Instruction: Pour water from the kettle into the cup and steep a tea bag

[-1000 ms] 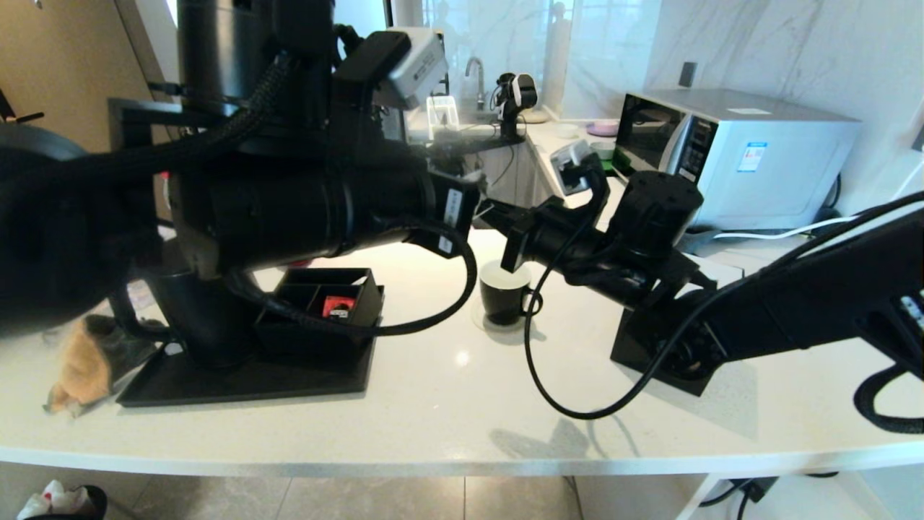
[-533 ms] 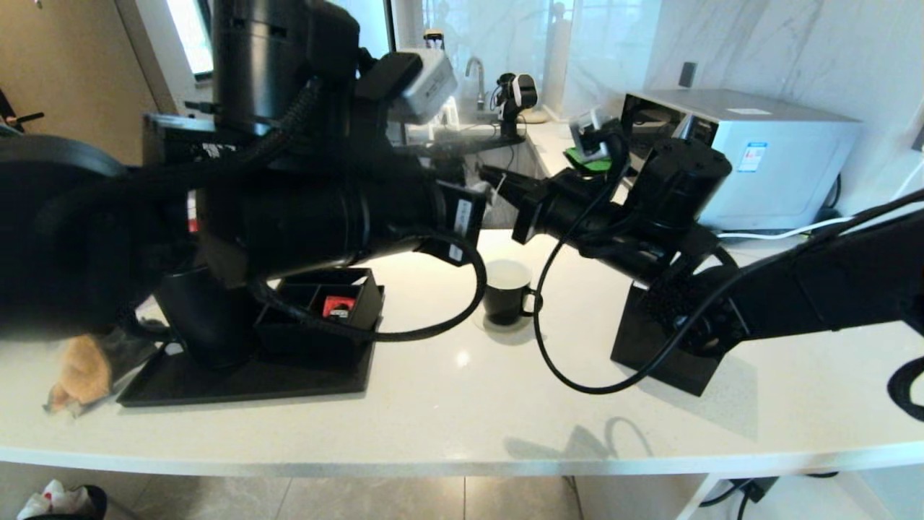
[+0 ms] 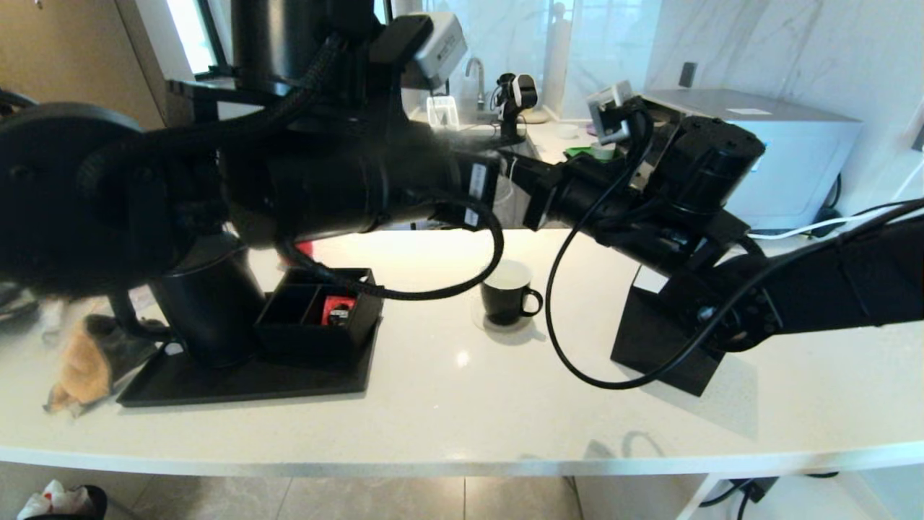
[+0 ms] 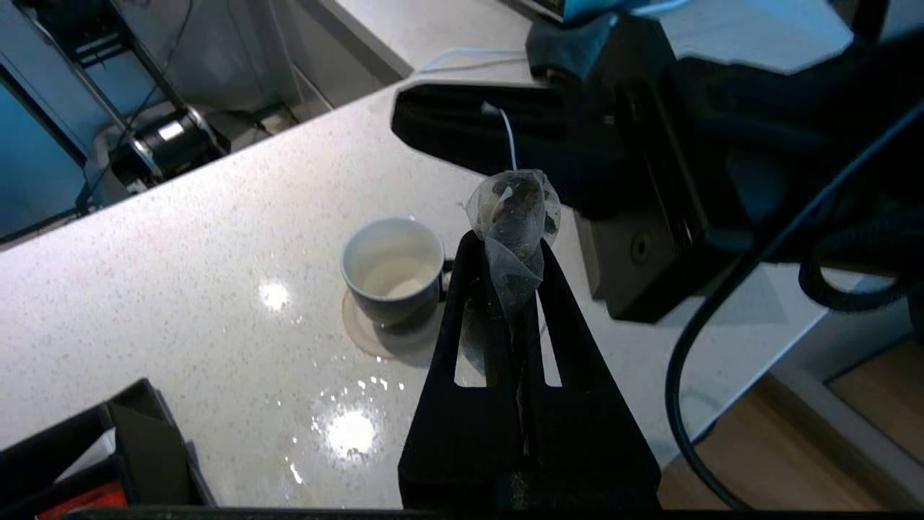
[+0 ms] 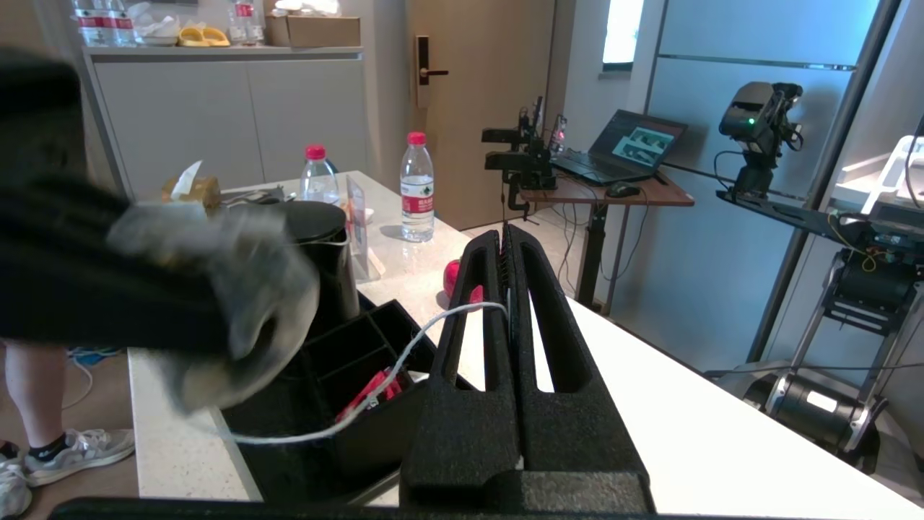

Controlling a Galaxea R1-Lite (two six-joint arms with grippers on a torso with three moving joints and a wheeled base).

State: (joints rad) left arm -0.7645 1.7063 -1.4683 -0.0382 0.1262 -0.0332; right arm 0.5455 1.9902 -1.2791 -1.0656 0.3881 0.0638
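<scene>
My left gripper [image 4: 505,242] is shut on the tea bag [image 4: 514,209], whose pale pouch bulges out past its fingertips. A thin white string [image 4: 510,137] runs from the pouch to my right gripper [image 5: 505,238], which is shut on the string [image 5: 433,321]. Both grippers hang in the air over the counter. Below and beside them stands the cup [image 3: 507,292], also in the left wrist view [image 4: 393,267], with a faint level of water [image 4: 395,280] inside. The black kettle [image 3: 206,310] stands on the tray at the left. In the head view my left forearm hides the left gripper.
A black tray [image 3: 245,375] carries the kettle and a divided box with a red packet [image 3: 336,307]. A black cube box [image 3: 664,347] stands right of the cup, with a microwave [image 3: 779,159] behind. Bottles [image 5: 417,188] stand beyond the kettle. A person's legs [image 5: 36,404] show beside the counter.
My right gripper has risen with the string, while the left has kept the tea bag at about the same height above the cup. The cup, kettle and tray have stayed put.
</scene>
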